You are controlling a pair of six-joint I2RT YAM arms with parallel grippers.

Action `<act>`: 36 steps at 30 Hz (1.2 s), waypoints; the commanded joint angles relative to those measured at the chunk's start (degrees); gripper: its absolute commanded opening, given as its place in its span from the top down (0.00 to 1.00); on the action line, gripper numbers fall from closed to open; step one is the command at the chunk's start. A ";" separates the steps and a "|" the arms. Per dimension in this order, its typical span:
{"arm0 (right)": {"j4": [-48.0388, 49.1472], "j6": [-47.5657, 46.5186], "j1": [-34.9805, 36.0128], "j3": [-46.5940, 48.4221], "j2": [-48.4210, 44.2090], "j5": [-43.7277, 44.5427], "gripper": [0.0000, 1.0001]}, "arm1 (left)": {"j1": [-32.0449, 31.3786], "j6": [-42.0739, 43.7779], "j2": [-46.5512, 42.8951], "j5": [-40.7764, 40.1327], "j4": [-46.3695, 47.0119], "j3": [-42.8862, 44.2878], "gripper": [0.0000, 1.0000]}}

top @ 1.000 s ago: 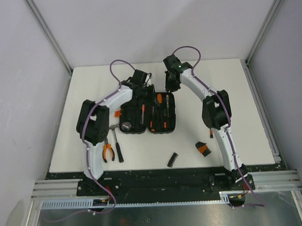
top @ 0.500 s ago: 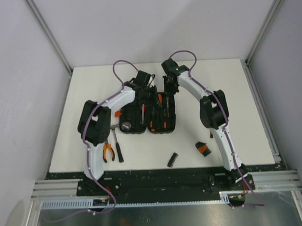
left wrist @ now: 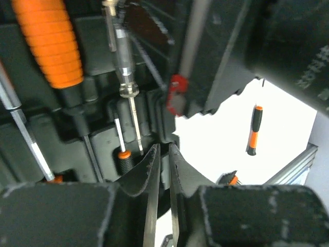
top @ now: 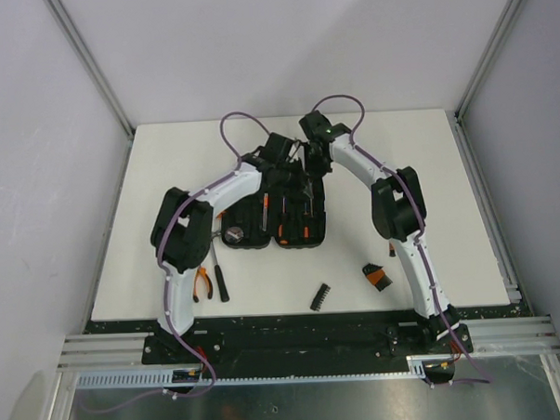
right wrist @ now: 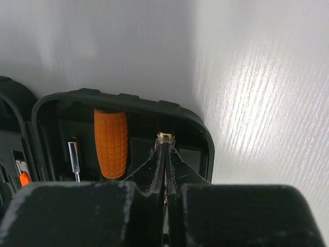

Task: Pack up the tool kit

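1. Two grippers meet over the far side of the open case: the left gripper above its far middle, the right gripper at its far right rim. The case lies flat near the middle of the table, both halves facing up
2. The top view shows loose tools: pliers and a hammer side by side left of the case, and a bit strip and a black-orange block nearer the front edge, to its right
3. From above, how wide either gripper stands does not read
4. The left wrist view shows its jaws narrow, a slit between them, low over the moulded slots; whether they pinch anything I cannot tell. A ribbed orange handle and a clear tester sit in the slots, and a small screwdriver lies on the bare table beyond
5. The right wrist view shows its fingers pressed together, tips at a small brass-ringed end just inside the rim, beside a fat orange grip; whether that end is held I cannot tell
6. The table is white with a faint grain; grey walls close three sides, metal posts stand at the far corners, and a slotted rail runs along the near edge
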 commanded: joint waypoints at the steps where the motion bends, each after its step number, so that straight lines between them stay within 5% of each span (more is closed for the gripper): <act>1: -0.95 -0.66 0.45 -4.97 3.66 -1.42 0.98 | -2.54 -4.33 2.88 -0.39 4.01 2.48 0.87; 9: 3.28 0.36 -0.32 -9.14 2.85 -5.71 1.00 | -3.56 -7.89 6.15 -3.67 5.69 1.43 0.99; 24: 6.95 1.18 -1.42 -12.96 1.76 -8.44 1.00 | -0.83 -8.52 -3.25 -6.77 11.83 -5.88 1.00; 31: 6.75 1.15 -1.21 -13.04 1.82 -8.00 1.00 | -0.08 -8.11 -0.88 -7.59 12.08 -3.97 0.75; 36: 6.72 1.20 -1.15 -13.12 1.85 -7.93 1.00 | -0.11 -7.56 1.69 -9.73 12.09 -2.64 0.71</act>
